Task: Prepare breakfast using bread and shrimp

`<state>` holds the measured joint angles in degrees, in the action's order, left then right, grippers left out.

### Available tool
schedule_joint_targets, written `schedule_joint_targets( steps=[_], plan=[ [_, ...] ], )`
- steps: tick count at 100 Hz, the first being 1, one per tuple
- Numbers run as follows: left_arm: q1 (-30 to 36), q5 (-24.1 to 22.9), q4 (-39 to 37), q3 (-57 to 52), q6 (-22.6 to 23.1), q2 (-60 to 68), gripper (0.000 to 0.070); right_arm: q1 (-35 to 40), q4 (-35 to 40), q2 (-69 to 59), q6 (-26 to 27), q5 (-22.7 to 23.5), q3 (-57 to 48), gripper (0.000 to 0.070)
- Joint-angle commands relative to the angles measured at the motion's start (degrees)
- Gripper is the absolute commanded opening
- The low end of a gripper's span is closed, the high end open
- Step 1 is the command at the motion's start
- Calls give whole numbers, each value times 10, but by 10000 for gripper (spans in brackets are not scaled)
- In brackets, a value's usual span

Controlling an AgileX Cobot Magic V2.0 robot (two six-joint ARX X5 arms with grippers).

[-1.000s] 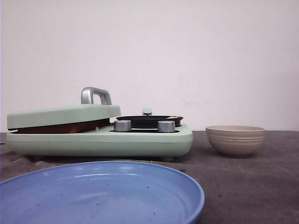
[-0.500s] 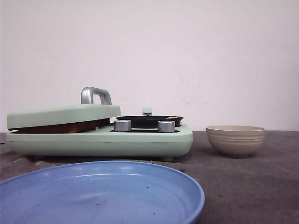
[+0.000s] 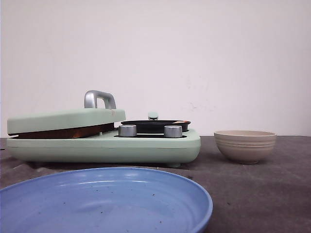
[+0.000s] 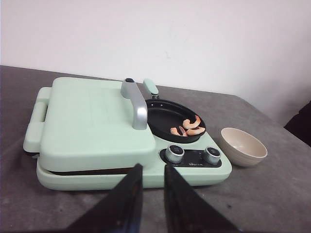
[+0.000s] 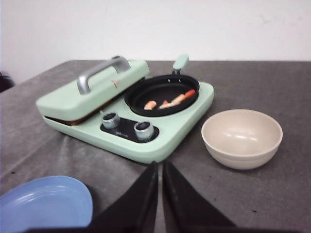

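Observation:
Several pink-orange shrimp [image 4: 187, 127] [image 5: 170, 102] lie in the round black pan [image 4: 163, 114] on the right half of a mint-green breakfast maker [image 3: 104, 148]. Its lid [image 4: 92, 116], with a silver handle [image 4: 137, 104], lies down over the left half. The bread is hidden under that lid; only a thin brown strip [image 3: 68, 132] shows in the slit. My left gripper [image 4: 152, 167] hovers in front of the maker, open by a narrow gap and empty. My right gripper [image 5: 160, 164] hangs before the maker's front corner, shut on nothing. Neither gripper shows in the front view.
A beige bowl [image 3: 245, 145] [image 5: 241, 137] stands right of the maker and looks empty. A blue plate [image 3: 104, 204] [image 5: 43, 204] sits nearest the robot, in front of the maker. Two silver knobs [image 4: 175, 153] face forward below the pan. A white wall stands behind the grey table.

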<state>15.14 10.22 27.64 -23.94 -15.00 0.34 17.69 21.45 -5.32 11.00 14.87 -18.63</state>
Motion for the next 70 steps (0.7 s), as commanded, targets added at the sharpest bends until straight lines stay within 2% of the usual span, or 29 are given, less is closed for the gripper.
schedule_joint_targets(
  steps=[1,24,70],
  plan=[
    [2,-4,-6,-5,-3,-1,0,3,-17,-1,6,-2,-1,8],
    [2,-32,-6,-5,-17,-1,0,3,-17,-1,15,-10,-1,8],
    [2,-29,-6,-5,-22,-1,0,3,-22,-1,32,-14,-1,9]
  ],
)
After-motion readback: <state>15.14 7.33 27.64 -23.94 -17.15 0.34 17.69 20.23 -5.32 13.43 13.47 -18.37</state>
